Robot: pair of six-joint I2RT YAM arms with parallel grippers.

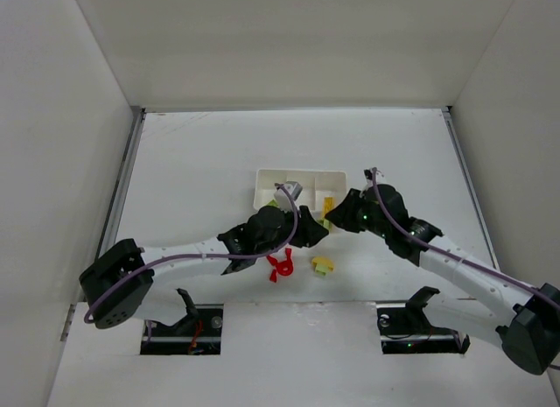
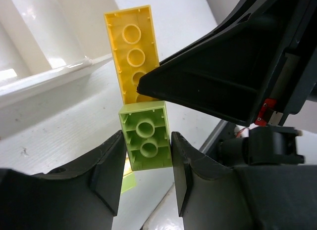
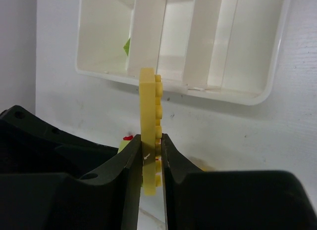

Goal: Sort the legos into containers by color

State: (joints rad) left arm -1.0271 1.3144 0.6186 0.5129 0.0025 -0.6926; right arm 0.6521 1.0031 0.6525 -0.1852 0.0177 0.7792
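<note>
Toward worktop's [image 1: 201, 162] near edge: loose red piece [image 1: 280, 267], small yellow brick [image 1: 322, 265]. Mid-worktop: left gripper [image 2: 146, 153] fingers clenched on light green brick [image 2: 146, 133]; right gripper [image 3: 150, 148] fingers clenched on long yellow brick [image 3: 147, 101]; bricks touching. Risk: crowded arms collide, or a brick twists loose short of white tray [image 3: 223, 94] beyond.

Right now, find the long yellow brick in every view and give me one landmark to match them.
Top external: yellow brick near centre, at the tray's near wall, by the right gripper.
Left wrist: upper centre, its end against the green brick held in the left gripper.
Right wrist: centre, edge-on, pinched in the right gripper.
Shared landmark: the white tray.
</note>
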